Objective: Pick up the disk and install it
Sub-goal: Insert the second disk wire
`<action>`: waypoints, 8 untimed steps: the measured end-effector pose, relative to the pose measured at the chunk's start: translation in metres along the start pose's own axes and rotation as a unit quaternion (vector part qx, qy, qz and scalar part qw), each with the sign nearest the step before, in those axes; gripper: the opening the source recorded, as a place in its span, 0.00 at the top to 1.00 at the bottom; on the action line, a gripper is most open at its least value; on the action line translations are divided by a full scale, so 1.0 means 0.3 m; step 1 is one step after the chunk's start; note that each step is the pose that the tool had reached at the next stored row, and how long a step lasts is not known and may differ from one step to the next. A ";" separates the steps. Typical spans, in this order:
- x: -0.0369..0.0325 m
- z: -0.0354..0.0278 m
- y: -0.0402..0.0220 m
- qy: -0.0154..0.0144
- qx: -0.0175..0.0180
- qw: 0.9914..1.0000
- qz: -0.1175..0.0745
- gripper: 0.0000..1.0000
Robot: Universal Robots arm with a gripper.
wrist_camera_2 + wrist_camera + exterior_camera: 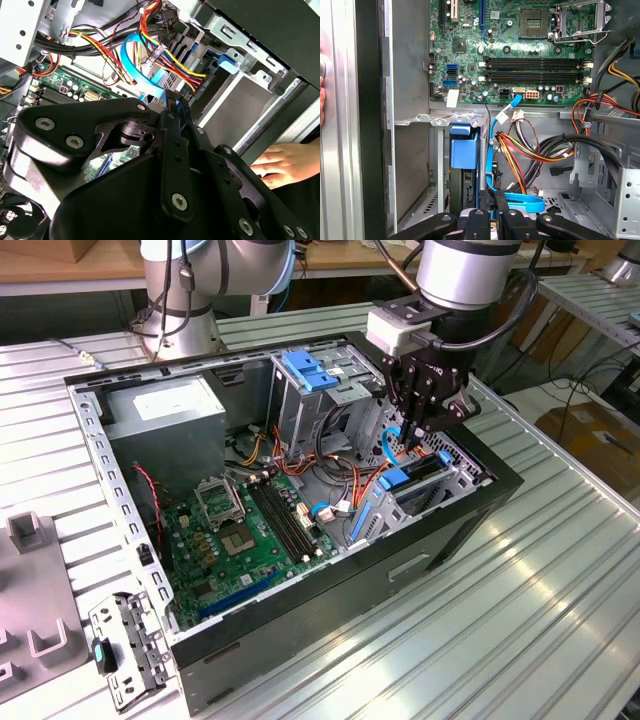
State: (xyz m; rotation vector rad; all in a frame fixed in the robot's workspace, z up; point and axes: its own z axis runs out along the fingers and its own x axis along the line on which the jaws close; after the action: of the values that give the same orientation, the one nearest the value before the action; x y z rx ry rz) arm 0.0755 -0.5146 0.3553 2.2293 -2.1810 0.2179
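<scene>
The disk [412, 478], dark grey with bright blue rails, sits in the metal drive bay at the front corner of the open computer case [300, 640], on the exterior view's right. In the first wrist view its blue rail end shows as the disk [465, 150] inside the bay. My gripper [413, 440] hangs straight above its inner end, black fingers drawn together with a blue cable seemingly between them. In both wrist views the gripper [492, 200] [172, 105] tips sit at the blue ribbon cable [522, 202]. Whether the tips touch the disk I cannot tell.
A tall metal cage with a blue latch [310, 370] stands behind the bay. Bundled red, yellow and black wires [530, 150] cross between cage and bay. The green motherboard [250, 530] fills part of the case floor. A person's hand [280, 162] rests at the table's edge, away from the case.
</scene>
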 end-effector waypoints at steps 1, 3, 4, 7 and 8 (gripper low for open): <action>0.000 0.000 0.000 0.000 0.000 1.000 0.000 0.84; 0.006 0.000 0.004 -0.001 0.002 1.000 0.000 0.84; 0.013 0.001 0.008 -0.003 0.005 1.000 0.000 0.84; 0.028 0.003 0.017 -0.007 0.009 1.000 0.001 0.84; 0.035 0.004 0.018 -0.009 0.010 1.000 0.001 0.84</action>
State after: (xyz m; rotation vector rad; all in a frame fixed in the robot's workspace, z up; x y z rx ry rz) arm 0.0704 -0.5252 0.3548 2.2479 -2.1995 0.2204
